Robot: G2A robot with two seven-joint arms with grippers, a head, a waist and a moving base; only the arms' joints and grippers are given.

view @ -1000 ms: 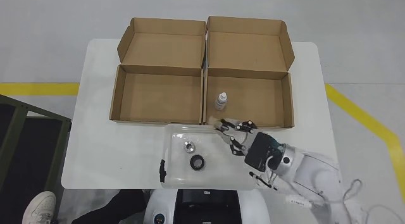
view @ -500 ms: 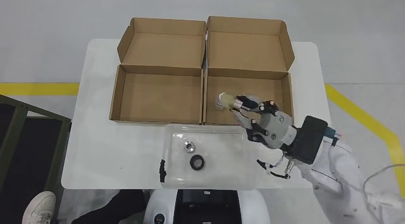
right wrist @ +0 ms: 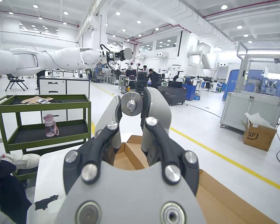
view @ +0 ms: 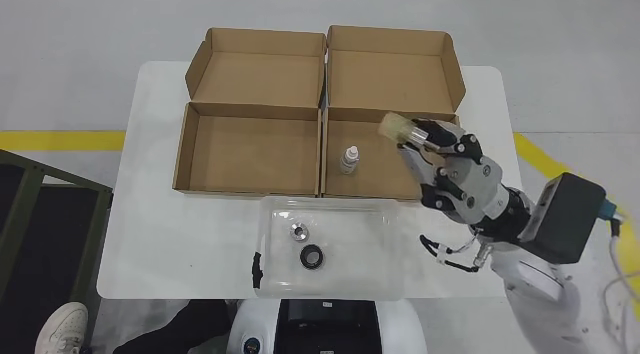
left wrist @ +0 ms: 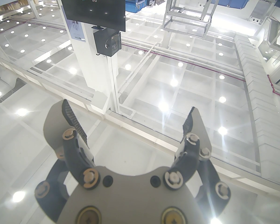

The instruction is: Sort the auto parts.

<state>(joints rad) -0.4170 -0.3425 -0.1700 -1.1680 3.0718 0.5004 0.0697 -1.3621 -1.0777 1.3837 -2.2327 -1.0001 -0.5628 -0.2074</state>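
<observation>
While right gripper (right wrist: 131,111) fingers pinch a round metal part (right wrist: 130,104) above the right box (view: 380,169), left gripper (left wrist: 128,108) fingers spread wide

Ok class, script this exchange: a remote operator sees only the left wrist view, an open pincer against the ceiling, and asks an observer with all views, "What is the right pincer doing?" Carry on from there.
Observer: The right pincer is shut on a round metal part.
Operator: Where is it over the table?
Observer: In the top view, it is over the back of the right cardboard box.
Operator: What remains unsorted?
Observer: The clear tray, in front of the boxes, holds two parts.
</observation>
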